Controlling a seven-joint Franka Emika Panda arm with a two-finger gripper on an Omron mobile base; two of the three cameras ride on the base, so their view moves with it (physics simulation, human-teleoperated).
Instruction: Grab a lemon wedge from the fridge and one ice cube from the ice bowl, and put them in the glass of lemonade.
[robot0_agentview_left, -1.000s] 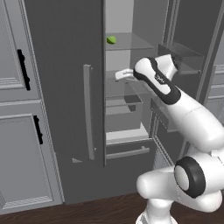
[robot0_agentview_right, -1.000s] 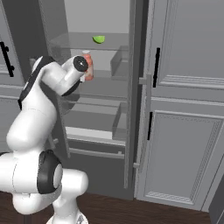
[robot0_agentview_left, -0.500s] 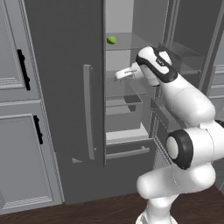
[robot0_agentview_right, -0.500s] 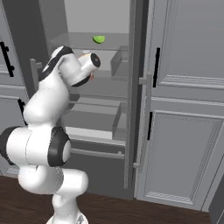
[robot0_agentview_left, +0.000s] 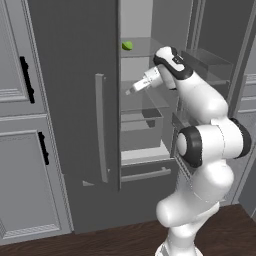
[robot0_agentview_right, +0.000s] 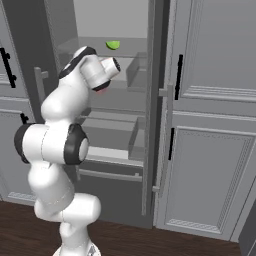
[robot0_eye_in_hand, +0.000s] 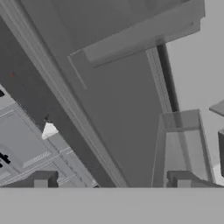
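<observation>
Resting on the open fridge (robot0_agentview_left: 75, 100) shelf, lemon wedge (robot0_agentview_left: 127, 45) lies sideways; gripper (robot0_eye_in_hand: 112, 180) spread, empty.

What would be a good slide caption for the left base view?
Open gripper reaching into the open fridge, just below the shelf holding the lemon wedge.

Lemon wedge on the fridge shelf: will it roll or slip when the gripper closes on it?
The lemon wedge looks tiny and rounded, so it could skid on the smooth shelf. It is probably very light, so a nudge may shift it. The open gripper is far wider than it.
</observation>
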